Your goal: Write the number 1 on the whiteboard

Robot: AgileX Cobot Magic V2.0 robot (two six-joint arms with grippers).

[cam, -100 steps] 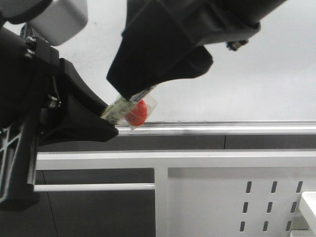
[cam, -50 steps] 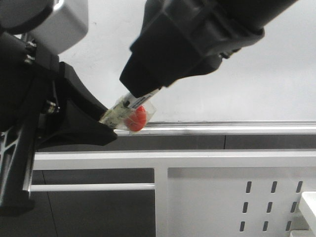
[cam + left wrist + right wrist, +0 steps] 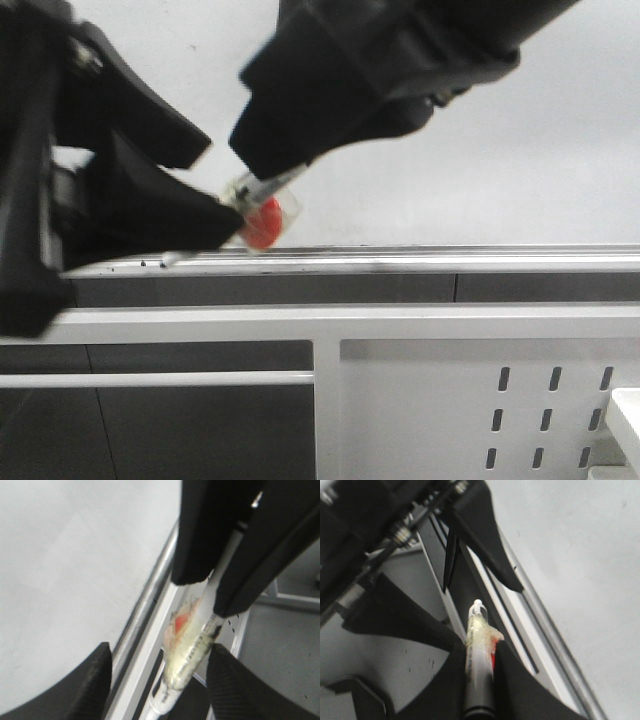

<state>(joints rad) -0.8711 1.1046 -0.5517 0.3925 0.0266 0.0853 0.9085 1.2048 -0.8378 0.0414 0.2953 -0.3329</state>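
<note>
Right pincer (image 3: 479, 680) clenched on the marker (image 3: 478, 655), left pincer (image 3: 160, 680) spread around its far end, so close square, then pull straight off; whiteboard (image 3: 520, 150) just behind both, no 1 visible yet.

The light is bright and even, and it seems to come from above. The whiteboard (image 3: 520, 150) looks pale grey with a soft sheen and no hard glare. Its metal rail (image 3: 450, 258) carries a thin bright highlight. In the front view the left gripper (image 3: 200, 190) and the right gripper (image 3: 265, 175) are very dark, almost without detail, and their edges are blurred. In the left wrist view the marker (image 3: 192, 650) is soft and out of focus. In the right wrist view the near fingers are blurred too.
</note>
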